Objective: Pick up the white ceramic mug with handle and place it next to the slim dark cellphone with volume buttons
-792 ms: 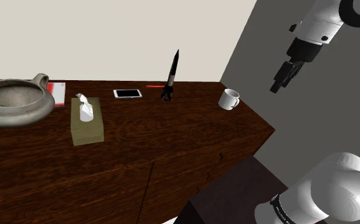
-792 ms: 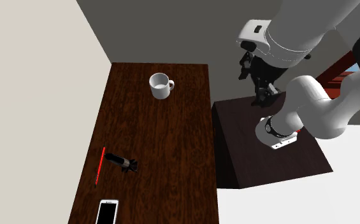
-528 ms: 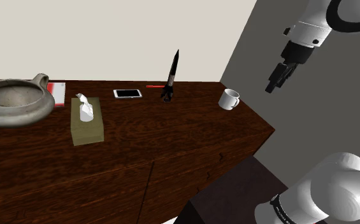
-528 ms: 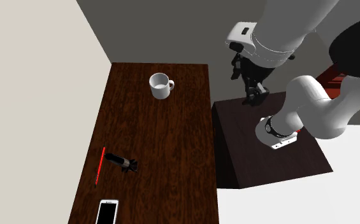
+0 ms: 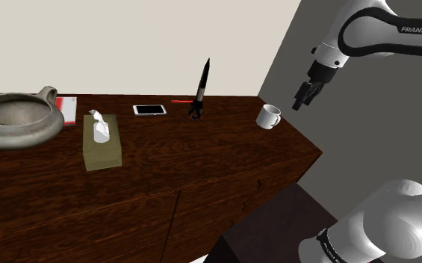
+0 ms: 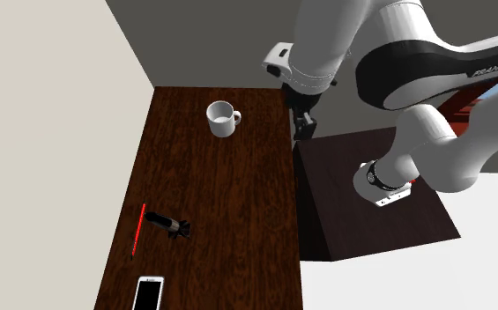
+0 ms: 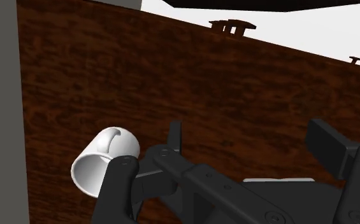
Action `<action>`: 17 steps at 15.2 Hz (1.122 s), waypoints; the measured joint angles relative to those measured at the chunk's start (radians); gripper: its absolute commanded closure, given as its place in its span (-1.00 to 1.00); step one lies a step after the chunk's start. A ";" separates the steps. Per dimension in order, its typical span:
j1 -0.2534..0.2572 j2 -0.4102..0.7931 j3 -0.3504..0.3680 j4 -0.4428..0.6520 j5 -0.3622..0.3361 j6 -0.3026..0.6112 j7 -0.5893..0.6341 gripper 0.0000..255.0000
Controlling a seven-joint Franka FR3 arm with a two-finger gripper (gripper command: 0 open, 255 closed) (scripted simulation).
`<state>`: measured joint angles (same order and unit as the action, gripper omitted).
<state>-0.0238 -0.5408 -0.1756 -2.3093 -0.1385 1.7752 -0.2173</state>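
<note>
A white mug (image 5: 269, 116) with a handle stands upright near the corner of the dark wooden table (image 5: 202, 168), close to the grey wall. From above, the mug (image 6: 223, 119) has its handle towards the table's stand side. My black gripper (image 5: 301, 99) hangs in the air, above and just off the table edge beside the mug. The gripper (image 6: 303, 128) is open and empty. In the wrist view the mug (image 7: 105, 162) lies beyond one side of the gripper (image 7: 252, 143), outside the fingers. A flat phone (image 5: 149, 110) with a white frame and dark screen lies far along the table, also seen as the phone (image 6: 148, 292).
A black slender object (image 5: 200, 91) stands upright between mug and phone, with a thin red stick (image 5: 181, 101) beside it. Further along are a tissue box (image 5: 101, 148), a large grey bowl (image 5: 15, 119) and a red-and-white book (image 5: 68, 108). The dark stand (image 6: 370, 194) adjoins the table.
The arm has swung towards the table: my gripper moved left and slightly down in the shoulder view, from over the stand to the table edge by the mug. Nothing on the table moved.
</note>
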 measured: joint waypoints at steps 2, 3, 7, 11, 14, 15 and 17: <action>0.000 0.060 -0.021 0.008 0.003 0.059 -0.016 -1.00; -0.002 0.090 -0.035 0.016 0.004 0.084 -0.030 -1.00; -0.009 0.222 -0.091 0.065 0.021 0.180 -0.092 -1.00; -0.009 0.369 -0.131 0.137 0.065 0.264 -0.149 -1.00; -0.016 0.484 -0.157 0.209 0.112 0.309 -0.202 -1.00; -0.017 0.518 -0.161 0.228 0.128 0.324 -0.215 -1.00; -0.031 0.600 -0.174 0.285 0.167 0.348 -0.258 -1.00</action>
<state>-0.0545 0.0589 -0.3499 -2.0247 0.0288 2.1231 -0.4753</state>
